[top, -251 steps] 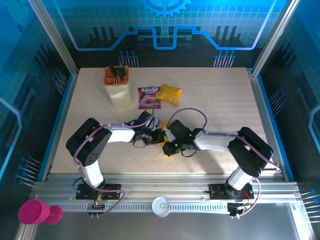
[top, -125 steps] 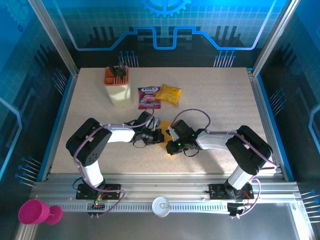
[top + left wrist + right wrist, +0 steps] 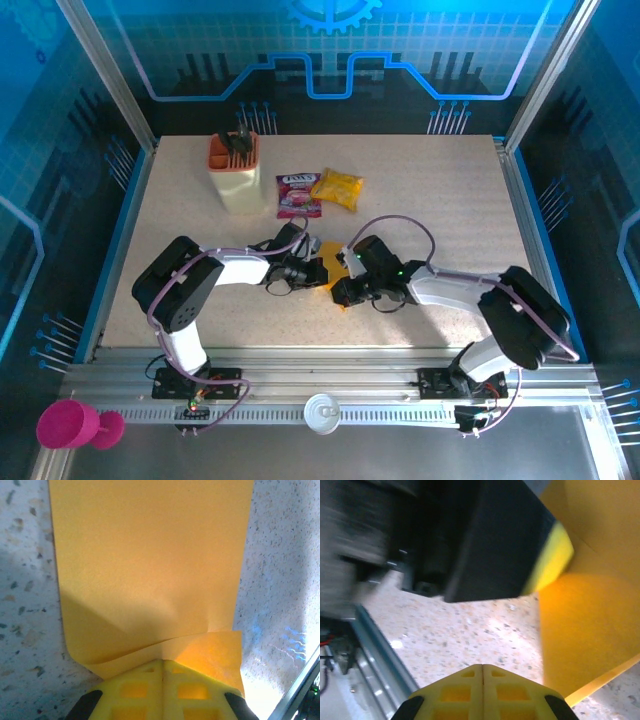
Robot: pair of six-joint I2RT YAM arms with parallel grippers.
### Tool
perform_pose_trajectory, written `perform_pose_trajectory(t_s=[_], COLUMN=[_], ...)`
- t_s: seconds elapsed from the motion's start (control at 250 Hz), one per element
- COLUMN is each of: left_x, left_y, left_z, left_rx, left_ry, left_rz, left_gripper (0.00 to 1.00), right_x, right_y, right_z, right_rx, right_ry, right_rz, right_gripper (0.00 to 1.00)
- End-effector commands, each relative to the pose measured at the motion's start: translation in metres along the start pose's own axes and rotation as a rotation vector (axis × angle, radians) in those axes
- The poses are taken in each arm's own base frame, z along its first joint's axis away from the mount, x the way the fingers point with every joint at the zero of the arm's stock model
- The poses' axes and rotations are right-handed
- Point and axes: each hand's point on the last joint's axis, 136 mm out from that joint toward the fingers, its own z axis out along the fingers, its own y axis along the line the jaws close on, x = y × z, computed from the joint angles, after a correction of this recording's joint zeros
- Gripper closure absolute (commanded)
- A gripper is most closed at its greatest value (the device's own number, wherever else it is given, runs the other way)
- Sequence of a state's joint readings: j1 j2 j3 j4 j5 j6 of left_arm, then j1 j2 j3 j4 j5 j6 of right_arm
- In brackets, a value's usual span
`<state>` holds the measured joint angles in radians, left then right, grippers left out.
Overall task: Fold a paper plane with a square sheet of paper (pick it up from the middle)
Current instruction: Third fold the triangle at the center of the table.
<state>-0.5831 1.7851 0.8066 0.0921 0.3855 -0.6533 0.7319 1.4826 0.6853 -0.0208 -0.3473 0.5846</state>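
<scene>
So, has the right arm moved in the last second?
Yes. Its elbow has swung outward toward the table's right rail and the near edge, while its fingers stayed beside the square sheet of paper.

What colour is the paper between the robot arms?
The square sheet of paper is plain orange-yellow, unprinted; the left wrist view shows it best.

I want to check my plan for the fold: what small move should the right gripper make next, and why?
Probably slide the right gripper sideways onto the square sheet of paper to press it flat. It is shut over bare table beside the sheet, while the left gripper seems to pinch a raised edge.
</scene>
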Motion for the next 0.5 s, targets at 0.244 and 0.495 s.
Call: perform_pose_trajectory(t_s=[0.244,0.495], left_x=[0.014,0.018], left_y=[0.021,0.017], left_z=[0.005,0.013], left_rx=[-0.099,-0.126], left_ry=[0.022,0.032], left_rz=[-0.021,0.011], left_gripper=[1.0,1.0], right_x=[-0.005,0.01], right_y=[-0.013,-0.023], right_z=[0.007,0.011], right_rx=[-0.031,-0.044], right_ry=[0.01,0.027], right_rz=[0.064,0.111], right_gripper=[1.0,1.0])
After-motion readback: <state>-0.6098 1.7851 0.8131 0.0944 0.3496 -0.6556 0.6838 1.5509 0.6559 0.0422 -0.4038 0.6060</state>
